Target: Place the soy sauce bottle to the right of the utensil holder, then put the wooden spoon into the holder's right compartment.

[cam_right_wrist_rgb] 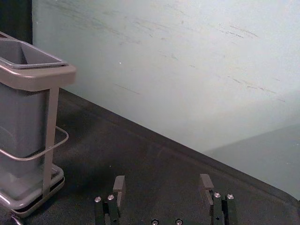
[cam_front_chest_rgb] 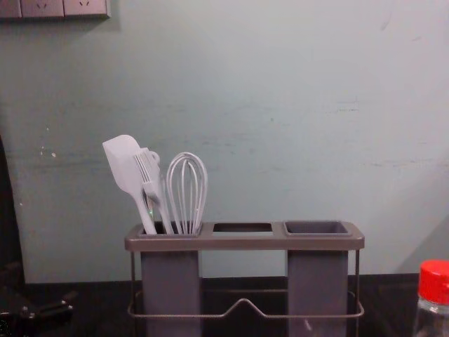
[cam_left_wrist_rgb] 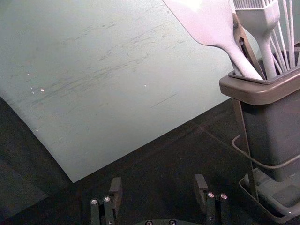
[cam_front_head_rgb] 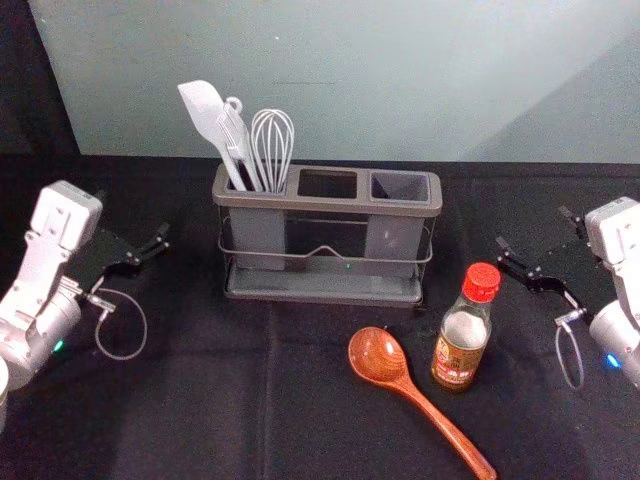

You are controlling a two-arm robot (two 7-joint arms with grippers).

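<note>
Left end effector (cam_front_head_rgb: 133, 215) hangs released at my left, fingers spread. To its right I see the utensil holder (cam_front_head_rgb: 325, 205) on the bench (cam_front_head_rgb: 180, 410), with a spatula (cam_front_head_rgb: 203, 108), brush (cam_front_head_rgb: 236, 135) and whisk (cam_front_head_rgb: 272, 145) in its left compartment. Farther right, between both end effectors and nearer me, lies the wooden spoon (cam_front_head_rgb: 378, 356), its handle angled toward me. Just beside it, the soy sauce bottle (cam_front_head_rgb: 461, 348) stands upright, left of the right end effector (cam_front_head_rgb: 535, 228) and nearer me; that one is released too, fingers apart.
</note>
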